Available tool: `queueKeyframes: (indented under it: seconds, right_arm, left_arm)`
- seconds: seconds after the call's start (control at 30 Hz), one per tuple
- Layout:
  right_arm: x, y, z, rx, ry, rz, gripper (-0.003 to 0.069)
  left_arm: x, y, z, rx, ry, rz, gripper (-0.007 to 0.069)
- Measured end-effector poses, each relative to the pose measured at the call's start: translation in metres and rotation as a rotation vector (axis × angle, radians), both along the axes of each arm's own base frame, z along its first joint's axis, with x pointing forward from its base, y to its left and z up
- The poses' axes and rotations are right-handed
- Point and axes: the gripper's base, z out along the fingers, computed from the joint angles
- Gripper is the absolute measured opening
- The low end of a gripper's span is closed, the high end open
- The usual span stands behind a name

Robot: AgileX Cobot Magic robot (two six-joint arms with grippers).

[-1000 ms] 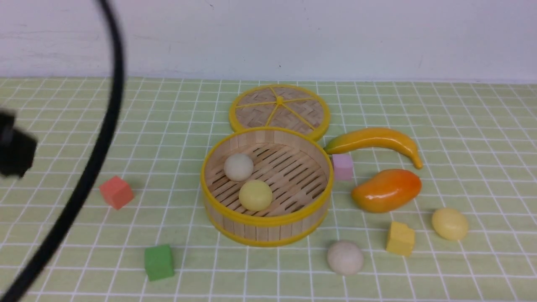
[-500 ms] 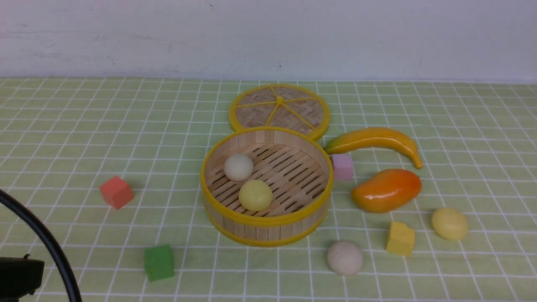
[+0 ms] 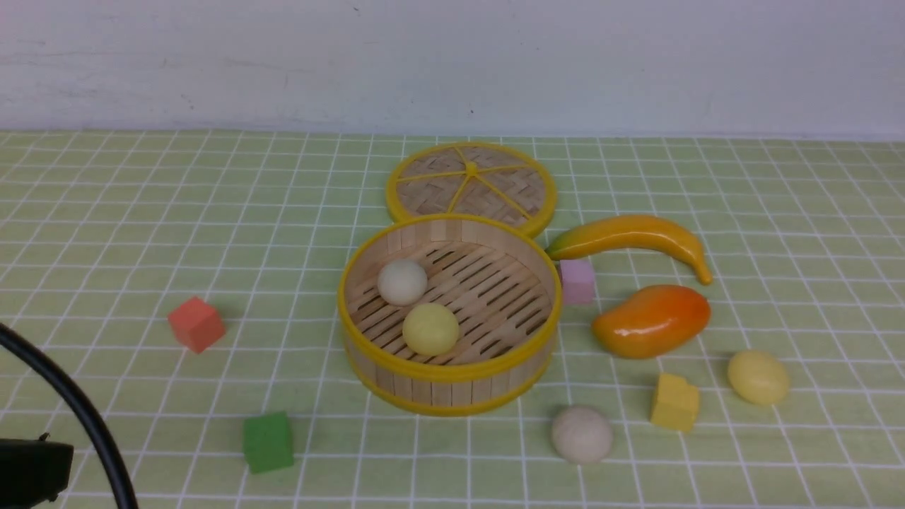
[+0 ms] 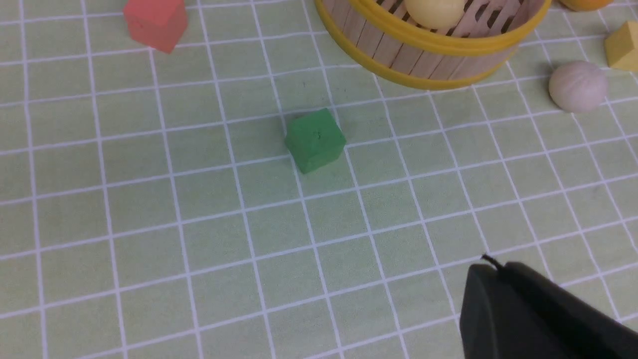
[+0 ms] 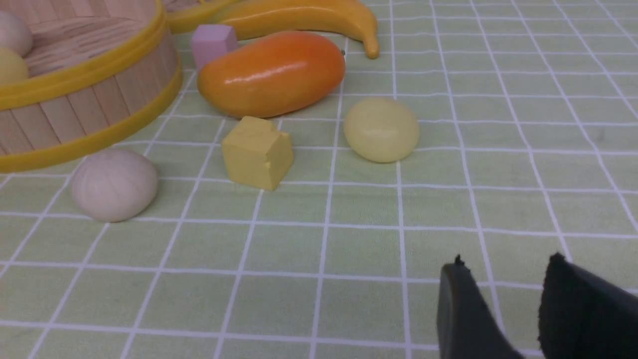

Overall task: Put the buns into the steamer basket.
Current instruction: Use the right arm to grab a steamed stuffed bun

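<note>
Whitish bun point(image 3: 582, 434): nearest us, outside the basket point(image 3: 450, 370); we guess light, maybe squashy, so pinch gently across its middle.
Yellow bun point(image 3: 758, 377): farther right, likely similar.
Left gripper point(image 4: 491, 264): closed, empty.
Right gripper point(image 5: 508, 262): open.

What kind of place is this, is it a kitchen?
Probably not; it looks more like a robot practice table. A plain wall stands behind a grid-lined cloth, which holds a steamer basket, a green cube and a shiny mango.
</note>
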Motion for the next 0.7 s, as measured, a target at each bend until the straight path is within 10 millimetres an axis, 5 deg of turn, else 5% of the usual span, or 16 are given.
queueKeyframes:
  seconds: [0.33, 0.57, 0.7]
  right_arm:
    - [0.000, 0.000, 0.000, 0.000, 0.000, 0.000, 0.0239]
    - [0.000, 0.000, 0.000, 0.000, 0.000, 0.000, 0.0239]
    - [0.000, 0.000, 0.000, 0.000, 0.000, 0.000, 0.0239]
  left_arm:
    - [-0.004, 0.002, 0.004, -0.147, -0.315, -0.019, -0.0013]
    - [-0.017, 0.013, -0.031, -0.179, -0.591, -0.013, -0.0013]
    - [-0.023, 0.027, -0.061, -0.180, -0.677, 0.146, -0.0013]
